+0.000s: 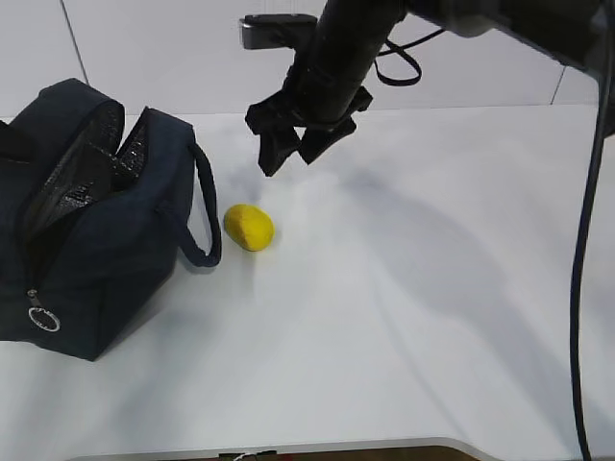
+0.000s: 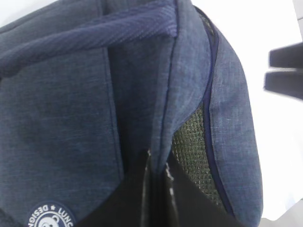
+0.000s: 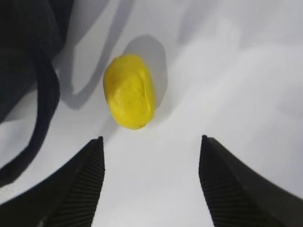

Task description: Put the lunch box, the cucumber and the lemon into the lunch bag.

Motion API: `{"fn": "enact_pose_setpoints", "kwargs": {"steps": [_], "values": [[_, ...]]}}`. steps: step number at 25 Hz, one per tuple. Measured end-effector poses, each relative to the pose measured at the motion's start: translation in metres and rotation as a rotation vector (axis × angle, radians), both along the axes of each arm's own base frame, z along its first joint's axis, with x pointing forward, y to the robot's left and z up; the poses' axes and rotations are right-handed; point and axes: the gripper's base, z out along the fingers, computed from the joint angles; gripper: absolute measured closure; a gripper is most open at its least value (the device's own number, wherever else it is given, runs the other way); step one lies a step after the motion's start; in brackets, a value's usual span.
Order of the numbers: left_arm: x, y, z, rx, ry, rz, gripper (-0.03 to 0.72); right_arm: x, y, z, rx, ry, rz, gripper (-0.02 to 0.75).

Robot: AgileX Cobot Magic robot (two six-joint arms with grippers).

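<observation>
A white surface [image 1: 404, 317] ran back to a pale wall. In the exterior view, the lunch bag [image 1: 96, 230] sat at nine o'clock, unzipped, shiny lining showing, its contents hidden. The lemon [image 1: 249, 228] lay just beside its handle, under the raised right gripper [image 1: 293, 146].

The left wrist view was filled with navy fabric; the left fingers were clenched on the bag's edge.

In the right wrist view, the right fingers [image 3: 90, 179] stood released, the lemon at twelve o'clock from them.
</observation>
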Motion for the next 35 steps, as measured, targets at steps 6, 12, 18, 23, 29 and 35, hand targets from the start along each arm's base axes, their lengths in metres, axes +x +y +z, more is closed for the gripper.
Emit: {"fn": "enact_pose_setpoints", "kwargs": {"steps": [6,12,18,23,29,35], "values": [[0.0,0.0,0.0,0.0,0.0,0.0,0.705,-0.003,-0.001,-0.014,-0.035,0.022,0.064,0.238],[0.0,0.0,0.0,0.0,0.0,0.0,0.705,-0.005,0.003,-0.013,-0.01,0.012,0.127,0.238],[0.0,0.0,0.0,0.0,0.0,0.0,0.705,-0.01,0.008,-0.018,-0.002,0.03,0.167,0.238],[0.0,0.0,0.0,0.0,0.0,0.0,0.705,-0.01,0.008,-0.016,0.004,0.03,0.164,0.238],[0.0,0.0,0.0,0.0,0.0,0.0,0.705,-0.026,0.0,0.005,0.01,0.029,0.149,0.238],[0.0,0.0,0.0,0.0,0.0,0.0,0.705,-0.042,-0.006,0.0,0.011,0.102,0.145,0.238]]}}
